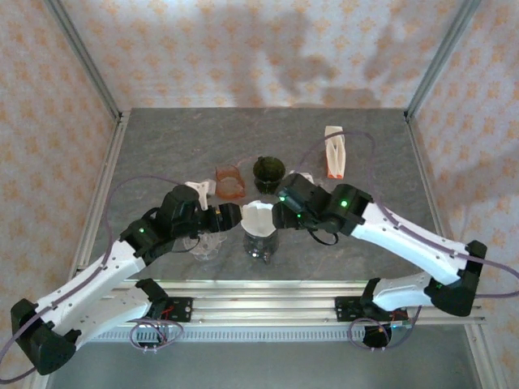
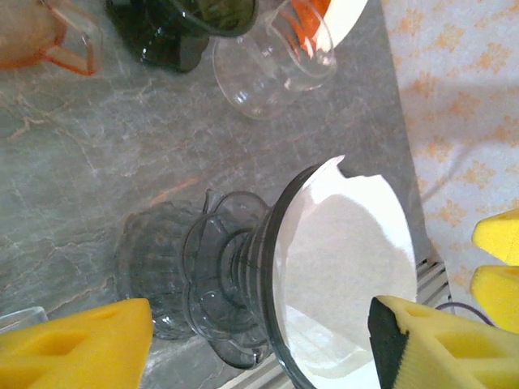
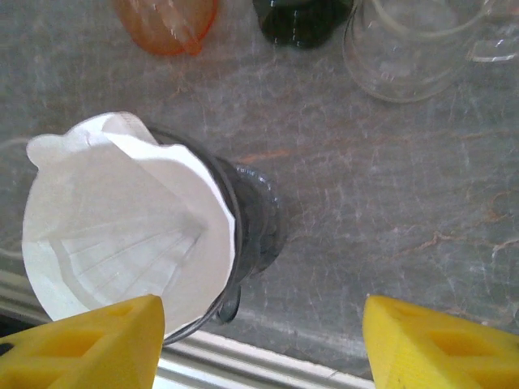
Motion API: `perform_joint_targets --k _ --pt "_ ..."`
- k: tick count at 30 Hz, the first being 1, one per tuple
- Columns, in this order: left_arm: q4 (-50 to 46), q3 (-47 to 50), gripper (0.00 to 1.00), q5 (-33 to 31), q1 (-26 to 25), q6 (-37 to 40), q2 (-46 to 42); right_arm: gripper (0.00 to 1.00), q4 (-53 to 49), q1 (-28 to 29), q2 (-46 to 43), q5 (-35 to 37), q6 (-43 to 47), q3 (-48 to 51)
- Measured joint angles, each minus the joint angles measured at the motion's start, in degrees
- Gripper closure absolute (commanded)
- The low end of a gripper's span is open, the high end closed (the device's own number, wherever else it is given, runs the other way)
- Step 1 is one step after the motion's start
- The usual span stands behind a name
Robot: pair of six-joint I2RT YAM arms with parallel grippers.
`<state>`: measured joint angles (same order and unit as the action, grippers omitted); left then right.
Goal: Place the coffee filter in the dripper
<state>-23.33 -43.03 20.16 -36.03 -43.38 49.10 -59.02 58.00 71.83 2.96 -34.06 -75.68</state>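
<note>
Yellow fingers [image 2: 81, 348] of the left end effector [image 2: 259, 344] stood wide apart on either side of the dark glass dripper [image 2: 219, 284], gripping nothing. The right end effector [image 3: 259, 324] was likewise spread wide and empty just beside it. Opened into a cone, the white coffee filter [image 3: 122, 235] sat inside the dripper on the grey tabletop [image 3: 389, 186], its rim above the glass edge, with an orange cup [image 1: 229, 182], a dark green cup [image 1: 269, 172] and a clear glass vessel [image 2: 272, 65] beyond.
</note>
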Motion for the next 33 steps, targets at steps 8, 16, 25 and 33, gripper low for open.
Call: perform_joint_targets --k 8,16,25,33 --pt "-4.26 -0.37 0.24 -4.85 3.06 0.28 -4.44 0.34 3.52 0.09 -12.11 8.20 -1.57 10.21" --pt "-2.95 4.02 0.39 -2.25 14.21 -1.42 -3.48 0.33 8.04 -1.75 -17.03 8.04 -1.40 22.03" --pt "7.82 3.15 0.43 -2.23 16.59 -1.68 12.26 0.34 16.13 -4.98 -21.20 -0.70 -0.79 34.05" --pt "13.35 -3.06 0.48 -6.01 17.07 -1.57 27.80 0.34 19.37 -5.07 -22.01 -3.04 -0.85 36.17"
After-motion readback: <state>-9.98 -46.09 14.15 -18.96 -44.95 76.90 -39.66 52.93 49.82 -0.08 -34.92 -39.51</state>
